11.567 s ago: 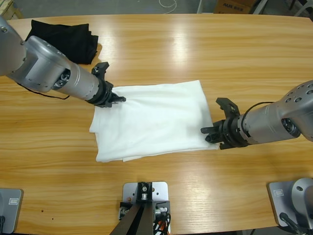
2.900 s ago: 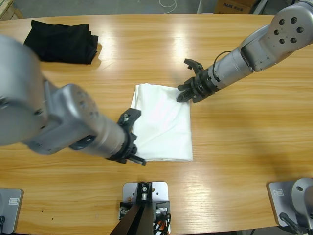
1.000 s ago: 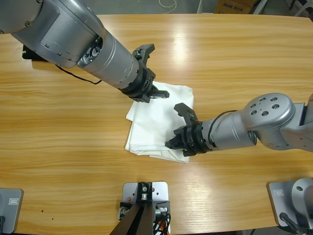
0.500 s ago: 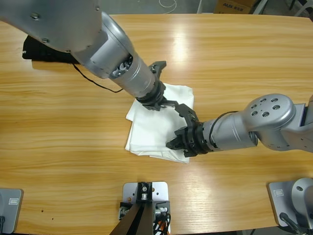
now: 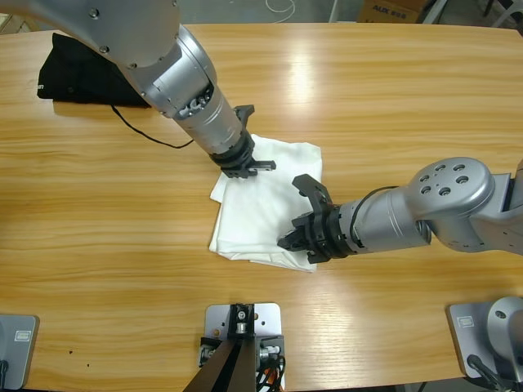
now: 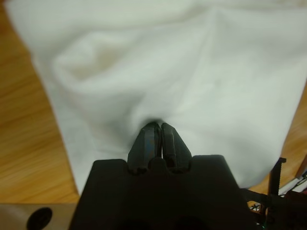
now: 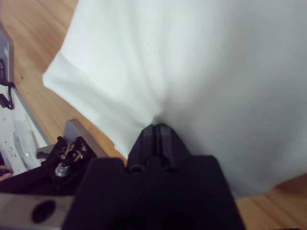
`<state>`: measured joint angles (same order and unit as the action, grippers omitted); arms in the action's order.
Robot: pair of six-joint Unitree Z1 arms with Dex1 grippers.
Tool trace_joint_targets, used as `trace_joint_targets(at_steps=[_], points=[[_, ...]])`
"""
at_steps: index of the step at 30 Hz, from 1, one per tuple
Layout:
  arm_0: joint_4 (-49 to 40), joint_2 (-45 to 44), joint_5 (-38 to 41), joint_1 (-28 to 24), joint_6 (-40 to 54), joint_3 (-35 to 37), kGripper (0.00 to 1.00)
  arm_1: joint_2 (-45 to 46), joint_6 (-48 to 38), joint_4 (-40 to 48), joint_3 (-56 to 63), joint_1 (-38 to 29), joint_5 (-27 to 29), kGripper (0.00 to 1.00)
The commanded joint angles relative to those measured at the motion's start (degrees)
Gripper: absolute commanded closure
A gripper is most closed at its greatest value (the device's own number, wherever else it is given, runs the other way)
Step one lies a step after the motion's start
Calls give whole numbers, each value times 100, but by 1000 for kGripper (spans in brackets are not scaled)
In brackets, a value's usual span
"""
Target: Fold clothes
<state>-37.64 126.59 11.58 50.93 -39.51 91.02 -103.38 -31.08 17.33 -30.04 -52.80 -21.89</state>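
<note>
Cotton T-shirt [image 5: 261, 204], white and soft, is lying folded into a rumpled rectangle; left gripper [image 6: 157, 132] is sliding over its cloth and right gripper [image 7: 156, 129] is pinching it, jaws closed.

The shirt [image 5: 261, 204] lies folded on the middle of the table [image 5: 392, 90]. One gripper [image 5: 249, 166] is on its far edge, the other gripper [image 5: 301, 237] on its near right part. A folded cloth [image 5: 73, 77] lies far off at the far left corner.
</note>
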Motion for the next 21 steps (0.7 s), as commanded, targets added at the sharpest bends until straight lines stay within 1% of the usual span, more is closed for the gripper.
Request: trace_joint_targets(at_steps=[1, 6, 8, 11, 14, 17, 18, 19, 20, 21], points=[[-86, 581, -184, -345, -164, 265, 1000, -98, -26, -335, 269, -2, -61, 1000], [-86, 720, -261, -760, -233, 585, 1000, 174, 13, -669, 280, -2, -56, 1000], [-93, 716, -280, -874, -233, 574, 1000, 240, 18, -759, 289, -2, -47, 1000], [-86, 583, -379, -1006, -233, 369, 1000, 347, 28, -868, 252, -2, -35, 1000], [-56, 108, -514, -1147, -187, -6, 1000, 431, 41, -889, 245, -2, 23, 1000], [-31, -788, -725, -1284, -64, -552, 1000, 798, 41, -880, 223, -2, 352, 1000], [-19, -1108, -727, -1342, 8, -783, 1000, 920, 48, -950, 192, -2, 394, 534], [-15, -1435, -732, -1400, 85, -1032, 1000, 1046, 107, -1031, 171, -2, 437, 45], [-15, -1751, -732, -1461, 178, -1280, 1000, 1199, 188, -1196, 55, -2, 498, 0], [-15, -2075, -727, -1505, 279, -1524, 1000, 1375, 260, -1471, -167, -2, 567, 0]])
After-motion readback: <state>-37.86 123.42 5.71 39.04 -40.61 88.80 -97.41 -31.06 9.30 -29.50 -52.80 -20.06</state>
